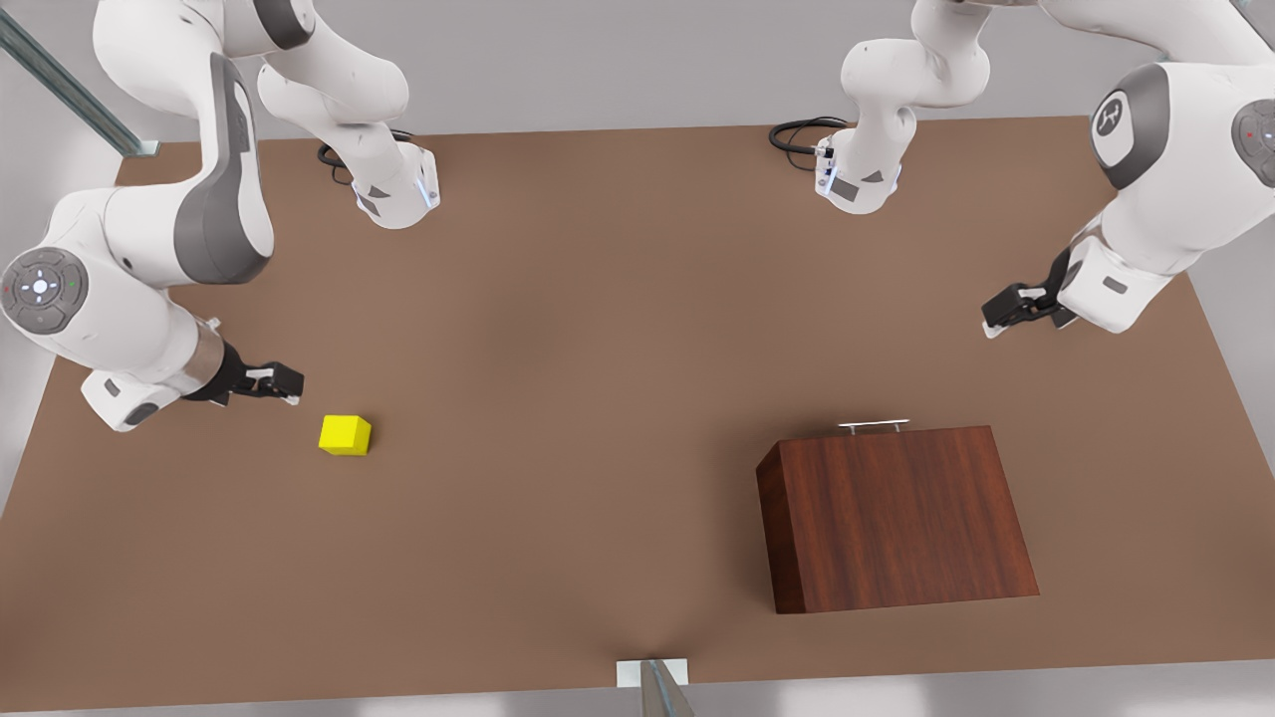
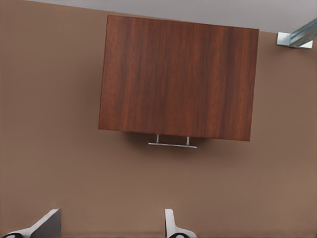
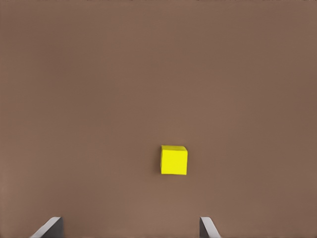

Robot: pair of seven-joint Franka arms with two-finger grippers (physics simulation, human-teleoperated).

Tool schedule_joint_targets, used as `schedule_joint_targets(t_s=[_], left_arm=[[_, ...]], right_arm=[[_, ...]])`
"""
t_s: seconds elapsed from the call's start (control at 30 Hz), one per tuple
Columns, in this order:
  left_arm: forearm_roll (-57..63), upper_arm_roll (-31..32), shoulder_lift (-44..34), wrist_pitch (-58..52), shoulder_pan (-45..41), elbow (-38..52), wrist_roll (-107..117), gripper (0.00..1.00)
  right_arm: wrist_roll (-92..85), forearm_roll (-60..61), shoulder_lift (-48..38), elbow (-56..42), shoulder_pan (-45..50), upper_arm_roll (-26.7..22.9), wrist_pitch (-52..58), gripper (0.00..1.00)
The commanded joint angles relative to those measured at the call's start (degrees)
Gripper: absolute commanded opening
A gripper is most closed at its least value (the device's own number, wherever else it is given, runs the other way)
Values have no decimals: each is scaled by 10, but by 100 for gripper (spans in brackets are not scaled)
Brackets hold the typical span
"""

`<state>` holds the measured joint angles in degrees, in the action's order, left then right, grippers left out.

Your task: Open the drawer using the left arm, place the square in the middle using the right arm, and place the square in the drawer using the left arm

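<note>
On the table (image 1: pixel 618 398), the cabinet (image 1: pixel 896 518) sits toward the near edge, its drawer's handle (image 1: pixel 874 425) facing the spread, empty left gripper (image 1: pixel 1011 311) for a pull, while the square (image 1: pixel 345 435) lies just beside the spread right gripper (image 1: pixel 279 383).

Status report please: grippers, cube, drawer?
Left gripper open, short of drawer handle. Right gripper open beside yellow cube. Drawer shut. Nothing in between.

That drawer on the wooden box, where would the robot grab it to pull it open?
Probably by the thin silver bar handle, which stands off the closed drawer's front on two posts. The left end effector, open and facing that side, could come down over the bar, close across it and pull away from the cabinet.
</note>
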<state>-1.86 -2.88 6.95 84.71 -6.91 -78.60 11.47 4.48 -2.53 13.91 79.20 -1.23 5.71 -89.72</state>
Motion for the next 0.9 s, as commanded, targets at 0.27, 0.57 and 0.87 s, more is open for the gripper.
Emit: schedule_joint_targets(t_s=[0.27,0.57,0.87], left_arm=[[-3,4,-92,422,-34,-444,714,100],[-3,5,-90,658,-44,-597,714,100],[3,6,-64,690,-66,-582,838,100]], right_arm=[[1,-3,-4,77,6,4,-67,100],[8,2,-60,397,4,11,-347,100],[7,1,14,385,-35,6,-416,100]])
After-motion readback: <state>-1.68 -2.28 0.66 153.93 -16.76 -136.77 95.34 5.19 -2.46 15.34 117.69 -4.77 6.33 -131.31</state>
